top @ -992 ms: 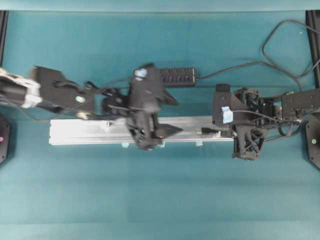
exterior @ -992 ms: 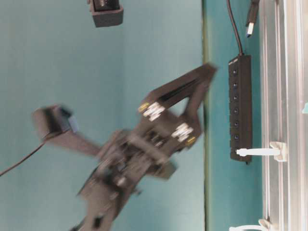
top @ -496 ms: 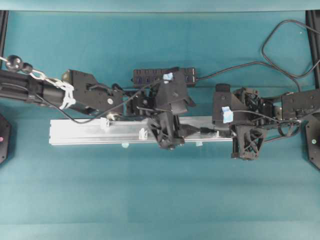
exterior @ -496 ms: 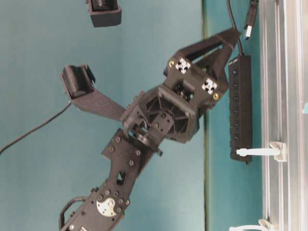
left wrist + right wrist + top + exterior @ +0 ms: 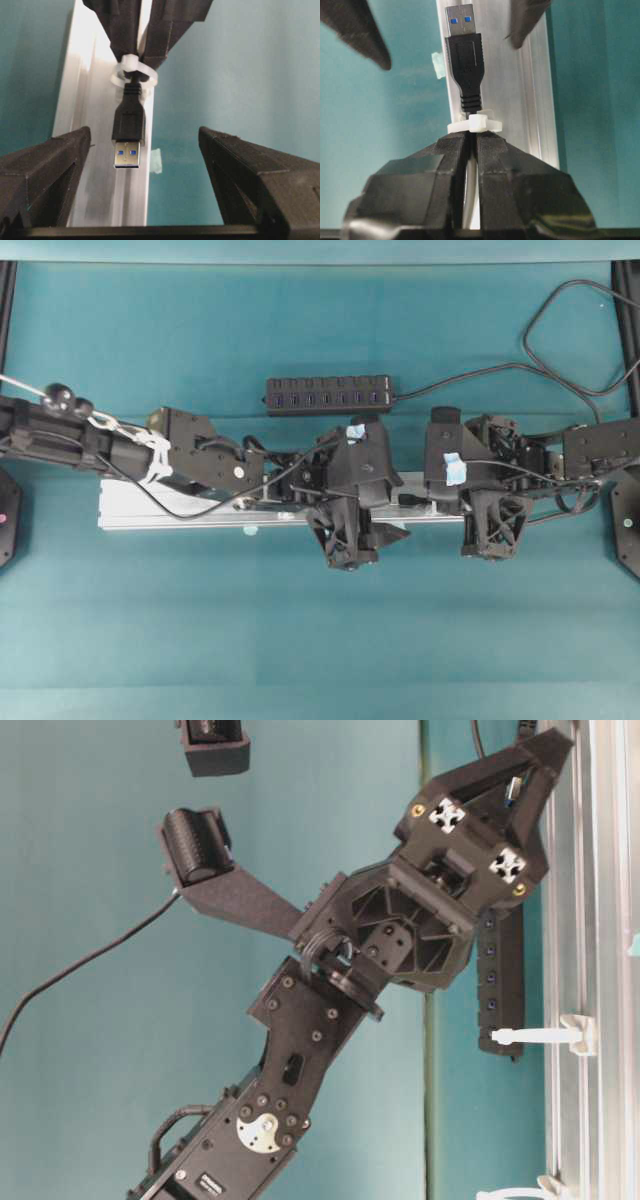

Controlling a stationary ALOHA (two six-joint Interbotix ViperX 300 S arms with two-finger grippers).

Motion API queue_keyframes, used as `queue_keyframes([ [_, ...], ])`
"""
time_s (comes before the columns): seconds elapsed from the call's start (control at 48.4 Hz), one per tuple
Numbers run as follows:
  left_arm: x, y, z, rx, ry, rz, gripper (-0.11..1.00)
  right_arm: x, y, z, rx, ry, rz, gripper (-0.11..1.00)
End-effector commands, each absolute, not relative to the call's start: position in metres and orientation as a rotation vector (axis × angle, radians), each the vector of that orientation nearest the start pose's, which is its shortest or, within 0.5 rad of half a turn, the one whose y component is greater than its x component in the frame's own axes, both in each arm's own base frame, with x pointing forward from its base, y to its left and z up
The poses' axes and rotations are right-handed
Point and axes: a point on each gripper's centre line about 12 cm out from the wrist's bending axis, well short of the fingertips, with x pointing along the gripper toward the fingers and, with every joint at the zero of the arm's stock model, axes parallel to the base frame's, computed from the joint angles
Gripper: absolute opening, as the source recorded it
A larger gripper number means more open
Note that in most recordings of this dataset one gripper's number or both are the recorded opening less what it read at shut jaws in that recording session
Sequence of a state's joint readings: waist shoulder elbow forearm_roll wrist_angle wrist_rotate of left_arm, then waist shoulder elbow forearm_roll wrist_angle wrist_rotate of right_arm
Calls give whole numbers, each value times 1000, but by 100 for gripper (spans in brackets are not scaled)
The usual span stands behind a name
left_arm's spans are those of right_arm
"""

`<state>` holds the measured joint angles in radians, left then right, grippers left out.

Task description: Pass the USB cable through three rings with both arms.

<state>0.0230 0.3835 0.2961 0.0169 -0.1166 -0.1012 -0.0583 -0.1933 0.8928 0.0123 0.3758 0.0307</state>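
Landmark: first ring (image 5: 474, 123), a whitish clip upright on the silver rail (image 5: 180, 508).

Right gripper (image 5: 470, 145) pinched shut on the USB cable (image 5: 468, 207) just behind the ring, fingertips pressed against it; grip placed that close probably to keep the short free end stiff and level, not drooping onto the rail.

USB plug (image 5: 128, 134) already through the ring, poking out on the far side, metal tip with blue insert clear of the clip and hanging above the rail; strain relief sits right at the ring, so only the plug's own length offered for a handover.

Left gripper (image 5: 142, 150) spread wide on the plug side of the ring, one finger (image 5: 45, 165) on each flank of the plug, not touching it; wide stance judged as margin for lining up before closing, since the plug is narrow and slightly off toward the left finger.

In the overhead view, both grippers nose to nose over the rail near the ring; USB hub (image 5: 328, 395) well beyond the rail, apart from the action.

Second ring (image 5: 545, 1036) further along the rail from the first, empty; part of a third at the frame edge.

Judgement: one ring threaded, two to go; risk is the plug twisting if the left fingers close off-centre.
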Motion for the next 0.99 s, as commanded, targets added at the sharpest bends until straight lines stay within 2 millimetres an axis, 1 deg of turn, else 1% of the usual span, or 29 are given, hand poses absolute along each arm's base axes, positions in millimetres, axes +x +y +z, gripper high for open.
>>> queue_keyframes([
  [0.0,505,19,140,-93,535,58,94,288,-15,139,80,1058,-73,-9],
  [0.248,505,26,138,-93,533,70,94,289,-15,139,80,1054,-73,-9],
  [0.517,507,23,131,-93,542,65,93,289,-15,139,80,1054,-73,-9],
  [0.744,509,23,133,-92,536,65,87,289,-15,140,80,1052,-73,-9],
  [0.972,511,23,134,-88,530,63,77,290,-14,139,78,1055,-70,-9],
])
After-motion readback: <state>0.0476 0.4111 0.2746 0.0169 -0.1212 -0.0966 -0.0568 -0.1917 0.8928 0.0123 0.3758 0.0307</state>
